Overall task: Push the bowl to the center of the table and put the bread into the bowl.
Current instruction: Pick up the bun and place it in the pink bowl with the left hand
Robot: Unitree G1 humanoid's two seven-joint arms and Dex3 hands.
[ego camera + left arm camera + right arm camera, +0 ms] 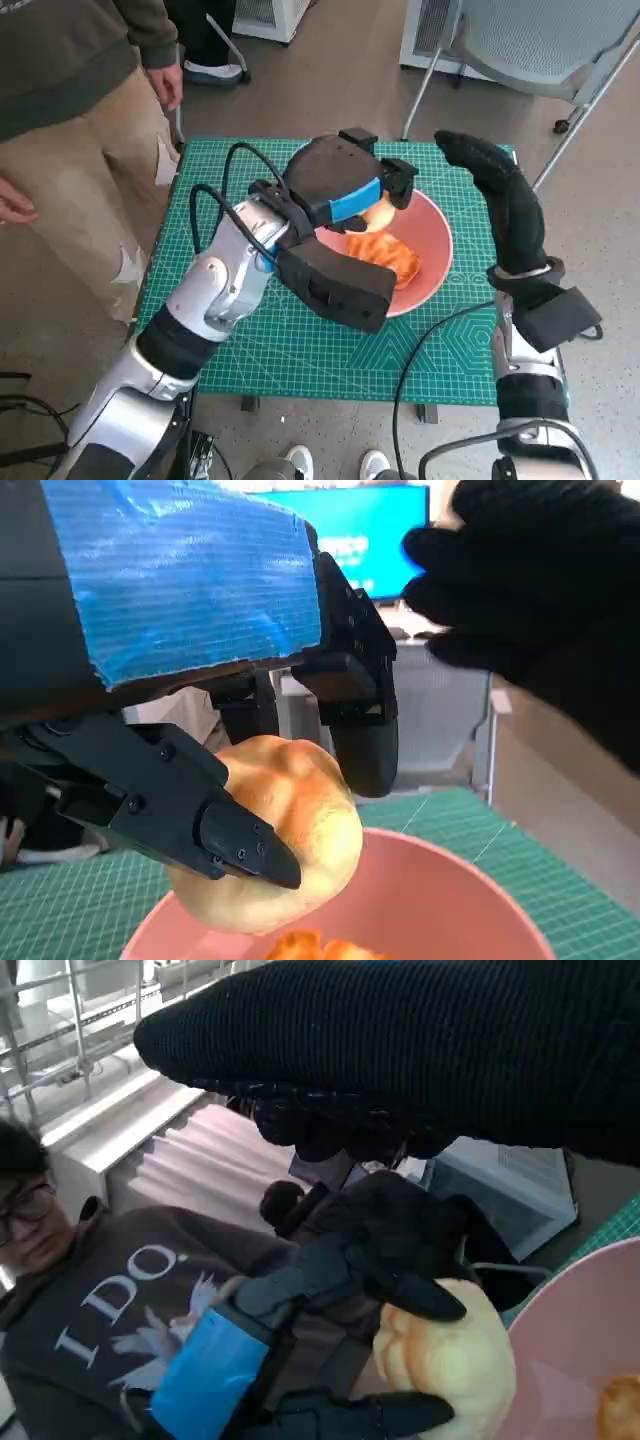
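Hovering over the pink bowl (432, 232), the left hand (340, 185) has a pale bread roll (275, 830) pinched between its black fingers (235, 840), the blue tape on its back turned up toward the head camera. The roll hangs just under that hand and above the bowl's inside, apart from its wall, so from where I stand this looks like the moment before release: the bread is held over the opening so that it can drop straight in, not roll across the green cutting mat (240, 330). Directly beneath the hand, an orange piece of food (385, 255) lies on the bottom of the bowl; I cannot tell what it is. The bowl sits on the mat roughly mid-table, perhaps a little toward the right hand's side, so the pushing part seems done or nearly so. The right hand (505, 205), in its knitted glove, is held up in the air, well above the bowl's rim and on the side away from the left hand, holding nothing, its fingers loosely bent; it does not touch the rim. My guess is it just waits there, out of the way, while the left hand deals with the roll. A person (70, 110) in a dark sweatshirt stands close beyond the left arm.
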